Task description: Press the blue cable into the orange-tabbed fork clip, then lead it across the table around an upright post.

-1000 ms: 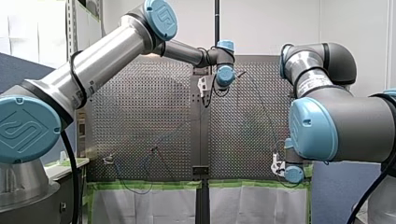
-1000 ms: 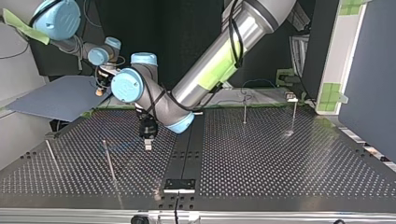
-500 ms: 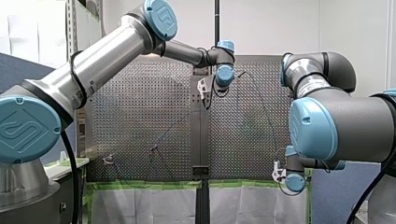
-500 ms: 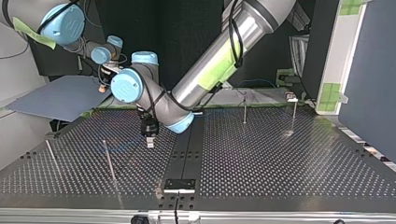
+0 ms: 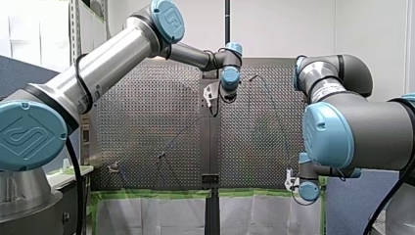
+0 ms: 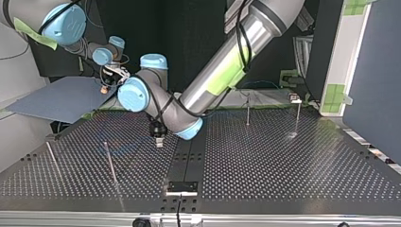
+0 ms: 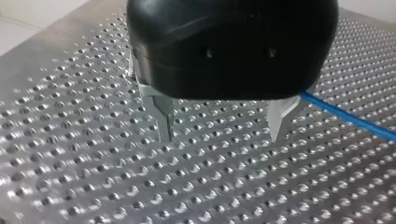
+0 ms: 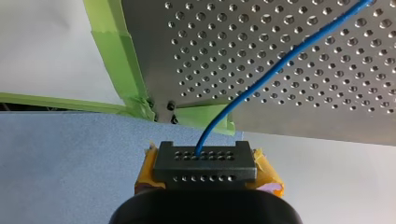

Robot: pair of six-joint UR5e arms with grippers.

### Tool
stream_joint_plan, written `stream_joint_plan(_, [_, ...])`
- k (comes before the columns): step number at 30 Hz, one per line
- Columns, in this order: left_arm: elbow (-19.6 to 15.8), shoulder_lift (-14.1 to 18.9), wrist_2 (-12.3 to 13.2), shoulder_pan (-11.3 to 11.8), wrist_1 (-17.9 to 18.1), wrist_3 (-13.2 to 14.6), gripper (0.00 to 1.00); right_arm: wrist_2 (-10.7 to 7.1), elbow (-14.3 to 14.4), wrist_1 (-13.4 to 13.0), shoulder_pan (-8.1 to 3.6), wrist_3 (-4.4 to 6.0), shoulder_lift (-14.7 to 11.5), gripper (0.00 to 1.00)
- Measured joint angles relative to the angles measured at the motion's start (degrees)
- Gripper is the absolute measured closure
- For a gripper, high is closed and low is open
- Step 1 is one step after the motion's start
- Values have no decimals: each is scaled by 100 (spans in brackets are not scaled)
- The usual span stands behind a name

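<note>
You see the cable (image 8: 280, 65) as a thin, smooth blue line. It comes out of your right tool (image 8: 204, 161), which is closed on it between yellow pads (image 8: 266, 175), just off a taped corner of the surface (image 8: 327, 98). From the tool the cable bends a little, then its long axis goes slantwise and nearly straight away over the holes. In the left wrist view the same cable runs straight above the surface. It passes just beside one metal finger (image 7: 280, 116), outside the gap, and points obliquely away from it. Your left tool (image 7: 222, 128) is open, with nothing between its fingers, and it points down at the surface.
</note>
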Motion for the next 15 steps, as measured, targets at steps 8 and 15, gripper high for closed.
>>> stream_joint_plan(8, [-1,28,418,87,-89,-444,0,4,-1,21,-7,-7,0,100])
stream_joint_plan(15, [-4,30,798,159,-65,-825,0,4,-1,36,-7,-13,0,100])
